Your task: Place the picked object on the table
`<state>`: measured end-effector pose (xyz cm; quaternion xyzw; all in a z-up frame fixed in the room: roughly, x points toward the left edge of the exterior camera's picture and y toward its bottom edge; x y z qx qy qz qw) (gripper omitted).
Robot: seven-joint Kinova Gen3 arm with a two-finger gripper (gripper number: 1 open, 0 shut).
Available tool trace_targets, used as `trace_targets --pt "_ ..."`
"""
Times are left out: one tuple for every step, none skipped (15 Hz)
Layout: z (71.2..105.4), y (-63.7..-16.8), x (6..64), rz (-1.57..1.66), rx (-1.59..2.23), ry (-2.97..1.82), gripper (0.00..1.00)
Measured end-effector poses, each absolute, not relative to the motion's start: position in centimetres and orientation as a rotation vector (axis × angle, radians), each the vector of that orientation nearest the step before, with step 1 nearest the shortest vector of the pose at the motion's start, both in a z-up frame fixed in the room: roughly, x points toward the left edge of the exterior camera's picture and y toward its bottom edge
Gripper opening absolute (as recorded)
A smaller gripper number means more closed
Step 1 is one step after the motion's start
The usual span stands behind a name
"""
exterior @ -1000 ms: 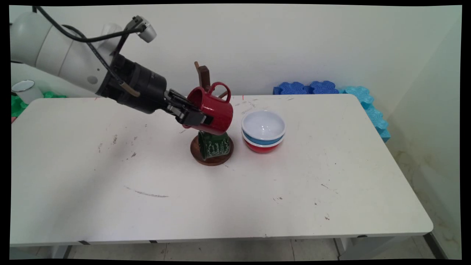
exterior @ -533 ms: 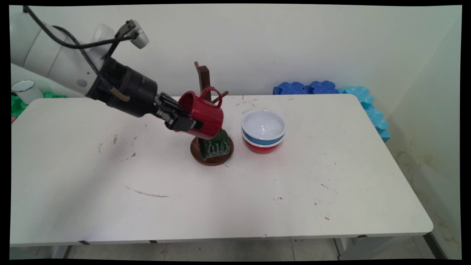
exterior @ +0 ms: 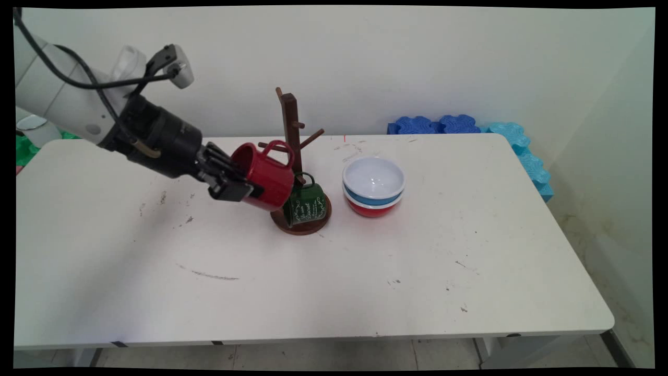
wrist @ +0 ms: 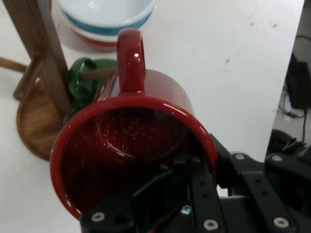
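White table (exterior: 365,271) against a pale wall (exterior: 417,62), scuffed top, blue foam blocks (exterior: 438,124) stacked off the far right corner. Near half and the whole right side of the table are bare, so plenty of free room there; the clutter sits mid-table toward the back.

Gripper (exterior: 237,185) comes in from the left, clamped on the rim of a red mug (exterior: 263,175): one finger inside the mouth, one outside on the wall. Mug is tilted, mouth toward the hand, handle up, held off the table just left of the wooden mug tree (exterior: 291,136). The hand view shows the same grip on the red mug (wrist: 131,145), its handle pointing toward the bowls.

A green mug (exterior: 306,204) hangs on a low peg over the tree's round base (exterior: 300,227). Just right of it, stacked bowls (exterior: 373,185): white over blue over red, close to the base but not touching.

Versus 1 s ago: mug and hand have moved left and down; tree post is now more uncovered, though the handle still partly overlaps it in view. Green mug and bowls unchanged.
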<state>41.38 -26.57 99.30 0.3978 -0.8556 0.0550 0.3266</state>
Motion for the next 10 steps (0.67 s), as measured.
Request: trace_targets --pt "99.2 -26.4 41.7 0.147 1.042 -2.257 0.00" --pt "99.0 -26.3 42.1 0.152 1.042 -2.274 0.00" --pt "98.9 -26.2 42.4 0.156 1.041 -2.288 0.00" --pt "98.7 -26.2 42.7 0.161 1.039 -2.304 0.00" --pt "98.5 -26.1 43.1 0.169 1.037 -2.322 0.00" --pt "98.3 -26.1 43.4 0.175 1.035 -2.336 0.00" --pt "98.0 -26.1 43.8 0.184 1.033 -2.354 0.00" --pt "97.8 -26.2 44.2 0.195 1.029 -2.372 0.00" --pt "97.5 -26.3 44.6 0.206 1.024 -2.391 0.00" --pt "97.3 -26.4 44.9 0.215 1.019 -2.407 0.00"
